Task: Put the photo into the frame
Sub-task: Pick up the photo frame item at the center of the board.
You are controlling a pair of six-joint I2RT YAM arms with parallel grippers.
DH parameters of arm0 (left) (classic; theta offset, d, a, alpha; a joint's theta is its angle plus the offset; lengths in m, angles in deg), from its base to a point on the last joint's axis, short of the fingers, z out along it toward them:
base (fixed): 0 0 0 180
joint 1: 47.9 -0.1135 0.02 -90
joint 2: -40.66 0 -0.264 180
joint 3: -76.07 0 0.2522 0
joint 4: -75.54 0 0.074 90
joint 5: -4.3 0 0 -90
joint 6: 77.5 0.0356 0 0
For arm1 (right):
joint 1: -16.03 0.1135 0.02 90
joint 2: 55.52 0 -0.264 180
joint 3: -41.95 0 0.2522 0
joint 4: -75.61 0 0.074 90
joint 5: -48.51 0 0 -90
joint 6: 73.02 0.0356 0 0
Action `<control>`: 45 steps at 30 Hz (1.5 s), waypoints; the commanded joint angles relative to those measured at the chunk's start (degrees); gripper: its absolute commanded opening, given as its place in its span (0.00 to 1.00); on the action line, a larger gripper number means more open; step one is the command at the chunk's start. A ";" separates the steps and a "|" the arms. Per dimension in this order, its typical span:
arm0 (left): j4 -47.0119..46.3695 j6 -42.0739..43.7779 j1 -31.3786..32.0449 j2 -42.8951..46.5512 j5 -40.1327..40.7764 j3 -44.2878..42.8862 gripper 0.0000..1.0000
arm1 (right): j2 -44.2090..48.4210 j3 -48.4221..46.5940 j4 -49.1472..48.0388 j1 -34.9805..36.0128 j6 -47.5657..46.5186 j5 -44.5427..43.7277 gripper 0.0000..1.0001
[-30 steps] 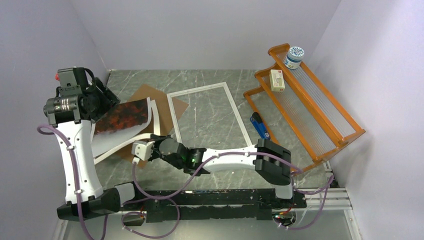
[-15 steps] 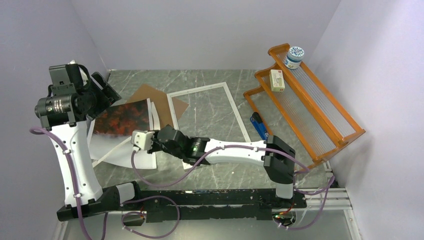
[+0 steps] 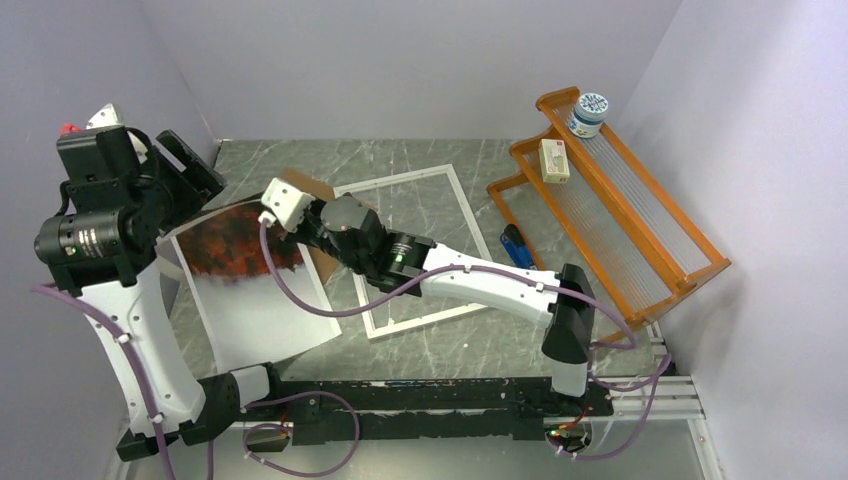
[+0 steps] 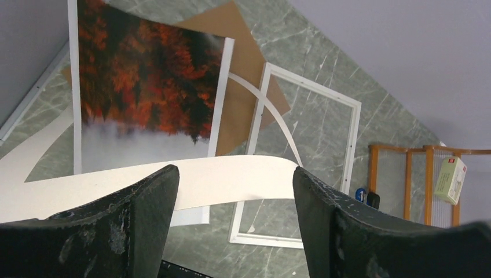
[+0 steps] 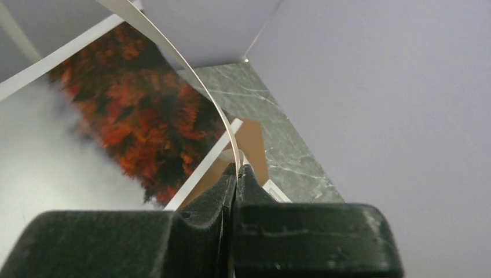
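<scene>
The photo (image 3: 235, 250) lies at the left of the table, red-orange foliage at its far end and pale grey nearer. My right gripper (image 3: 277, 210) reaches across and is shut on a separate white paper strip (image 5: 228, 136), which curls up from its tips (image 5: 237, 169). The frame (image 3: 400, 177) lies flat mid-table, partly under the right arm. My left gripper (image 3: 195, 172) hangs raised left of the photo, open, holding nothing. In the left wrist view its fingers (image 4: 234, 174) straddle the curled white strip lying beyond them, with the frame (image 4: 354, 136) further off.
A brown backing board (image 3: 312, 185) lies under the photo's far corner and the frame's left rim. An orange wooden rack (image 3: 620, 220) stands at the right with a jar (image 3: 588, 113) and a small box (image 3: 553, 160). A blue object (image 3: 515, 245) lies beside the frame.
My right gripper has carried the white strip from near the table's front toward the back, and the curled photo has spread out flatter. The left arm has risen.
</scene>
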 commanded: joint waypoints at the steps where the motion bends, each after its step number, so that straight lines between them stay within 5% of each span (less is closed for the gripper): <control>1: 1.50 -0.49 0.07 1.57 3.45 -4.79 0.77 | -2.13 -5.02 -1.92 0.23 3.67 -5.63 0.00; 7: -1.62 -0.97 0.10 4.39 4.41 -6.43 0.78 | -7.03 -15.19 3.42 -1.75 5.81 -9.04 0.00; 17: -17.15 1.14 0.10 12.63 -5.87 2.46 0.85 | -12.32 -26.61 7.61 -7.98 14.42 -15.60 0.00; 26: -20.00 1.55 0.10 11.18 -16.49 6.83 0.87 | -9.54 -27.21 5.76 -11.18 18.34 -16.95 0.00; 38: -21.67 0.88 0.10 11.58 -19.83 12.69 0.88 | -6.16 -27.78 5.98 -12.97 19.14 -17.16 0.00; 45: -21.66 -0.67 0.09 9.81 -24.03 16.73 0.90 | 2.92 -17.34 13.38 -15.34 27.94 -13.58 0.00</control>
